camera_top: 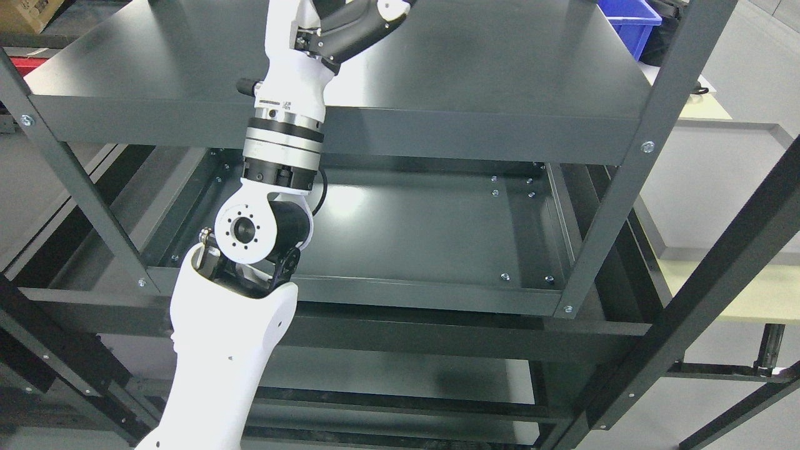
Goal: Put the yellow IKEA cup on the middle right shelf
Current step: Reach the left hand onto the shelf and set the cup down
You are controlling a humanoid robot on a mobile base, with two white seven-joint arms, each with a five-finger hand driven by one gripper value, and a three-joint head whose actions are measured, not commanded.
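Left arm (225,350): nearest thing in view, a white arm coming in at the lower left, rising past an elbow joint (247,231) and a silver collar (284,140), then leaving the picture at the top edge
Robot hand: out of view above the top edge, so I cannot tell whether it is released, clenched or holding anything
Right arm: not in view
Lower shelves (400,375): dark, dim, just behind the forearm; nothing can be made out on them
Middle shelf (437,231): a dark tray with a raised front lip, bare across the part that shows; its right half lies right of the elbow, beside the right front post (625,194)
Top shelf (500,69): a bare grey sheet that the upper arm crosses; no cup on the part that shows
Yellow cup: not visible anywhere; it may be in the unseen hand or out of frame, and I cannot say which
Key relation: the goal, the right half of the middle shelf, lies below and to the right of where the arm exits, while the arm's long axis runs upward and away from it; judged from this, the hand must come back down and swing right under the top shelf's front edge
Far background: a blue bin (628,19) at the upper right and a pale tabletop (706,112) beyond the post
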